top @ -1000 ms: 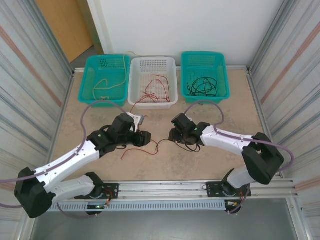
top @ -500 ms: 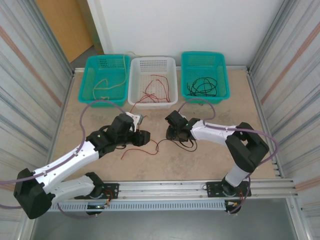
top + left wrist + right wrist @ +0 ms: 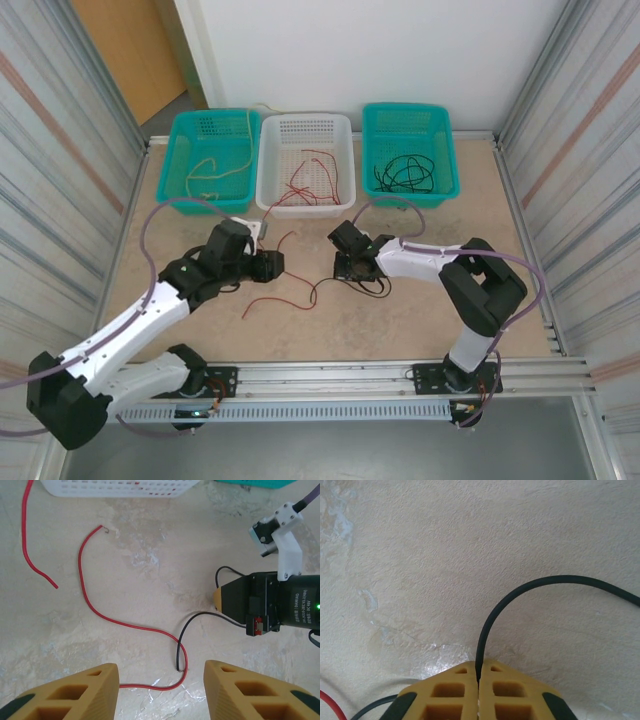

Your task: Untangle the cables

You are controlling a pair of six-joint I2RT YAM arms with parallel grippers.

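A long red cable (image 3: 95, 610) curls across the table and loops between the fingers of my left gripper (image 3: 161, 672), which is open well above it and touches nothing. In the top view the left gripper (image 3: 270, 265) stands left of this red cable (image 3: 285, 298). A black cable (image 3: 181, 635) ends beside the red loop and runs to my right gripper (image 3: 345, 262). The right gripper (image 3: 478, 672) is shut on that black cable (image 3: 520, 587), low over the table. A second red strand (image 3: 27, 550) hangs out of the white basket.
Three baskets line the far edge. The left teal basket (image 3: 176, 150) holds a yellow-tan cable (image 3: 215, 165). The white basket (image 3: 305, 210) holds red cables (image 3: 318, 165). The right teal basket (image 3: 452, 150) holds black cables (image 3: 405, 175). Metal walls close both sides.
My left gripper has drawn back to the left, away from the right gripper. The right gripper has shifted slightly left and its elbow has swung inward, and it has closed on the black cable.
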